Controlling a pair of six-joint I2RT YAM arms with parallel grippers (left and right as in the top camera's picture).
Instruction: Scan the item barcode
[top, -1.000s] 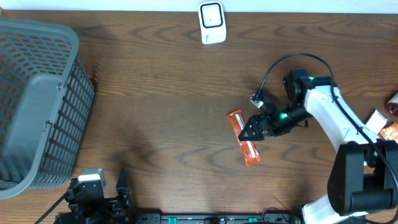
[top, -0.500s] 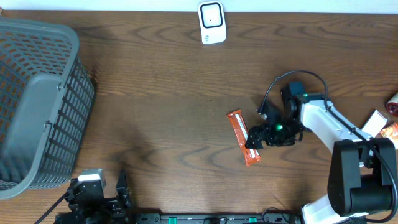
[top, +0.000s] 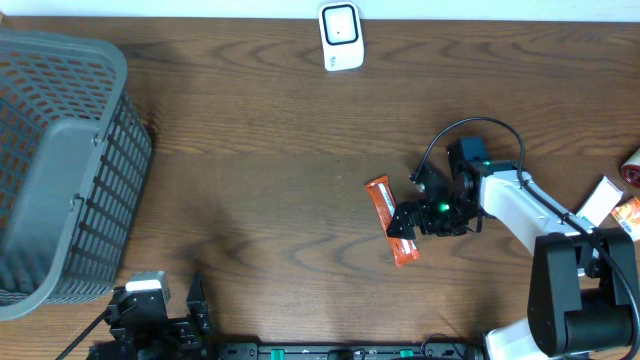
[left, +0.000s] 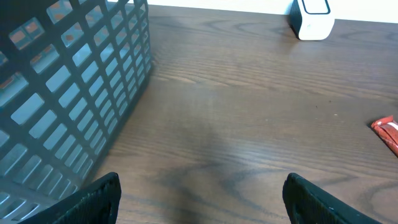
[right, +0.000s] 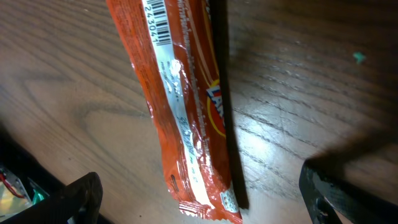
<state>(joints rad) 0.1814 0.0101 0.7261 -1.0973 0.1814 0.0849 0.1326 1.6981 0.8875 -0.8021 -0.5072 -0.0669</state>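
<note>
A dark brown table (top: 250, 150) with a wavy wood grain is filling the overhead view. Right of its middle, a snack bar (top: 381, 197) is lying flat. It is a long, narrow packet in glossy, crinkled orange-red film, angled from upper left to lower right. In the right wrist view the packet's back is facing up. A pale sealed seam is running down its length, a black-and-white barcode (right: 157, 22) is sitting at the far end beside the seam, and the near end is finishing in a crimped, toothed edge. The right claw (top: 402, 222), black and blocky on a white arm with a small green light glowing, is hanging over the lower half of the snack bar. Its jaws are standing wide open, with one finger (right: 78, 198) on each side of the packet and both clear of the film, so it is gripping nothing. Whether the tips are touching the table is not clear. The left claw (left: 202, 199) is pointing across the table from the front left edge, its jaws also standing well apart with only bare wood between them. At the far left, a grey plastic basket (top: 60, 170) with lattice walls is sitting. A small white scanner (top: 341, 37), a rounded box with a dark window, is standing at the back edge, well apart from the snack bar. A few small packets (top: 612, 195) are lying at the right edge.
</note>
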